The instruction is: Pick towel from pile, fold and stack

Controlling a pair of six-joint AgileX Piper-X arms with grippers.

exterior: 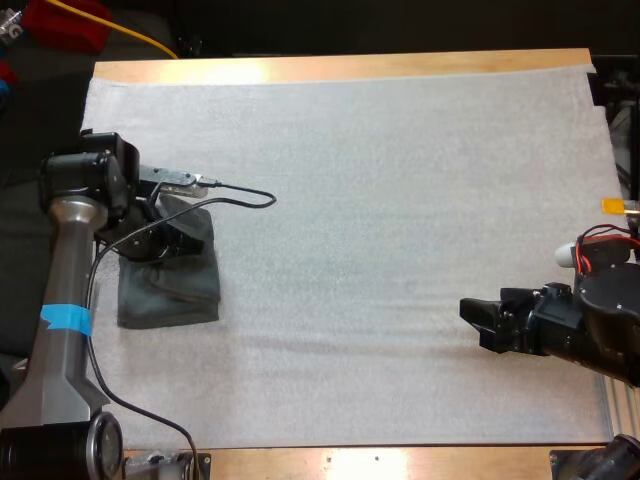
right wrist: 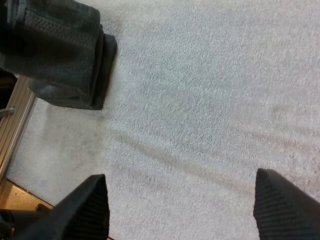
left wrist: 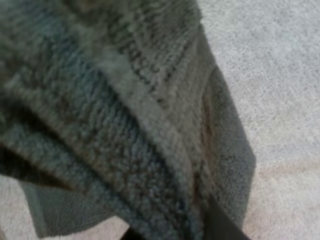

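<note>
High view: left pincer (exterior: 165, 240) clamped on the folded towel (exterior: 170, 290) at the white mat's (exterior: 400, 200) left edge; right pincer (exterior: 472, 325) gapes wide, empty, well apart. A hasty release could spring the fold open.

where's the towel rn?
High view: the towel lies near the left edge of the mat, its far end under the left gripper. The right gripper is well away, over the mat's right side.

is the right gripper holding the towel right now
No, the right gripper has its fingers standing wide apart over bare mat, and the folded towel lies apart from it near the mat's edge.
</note>
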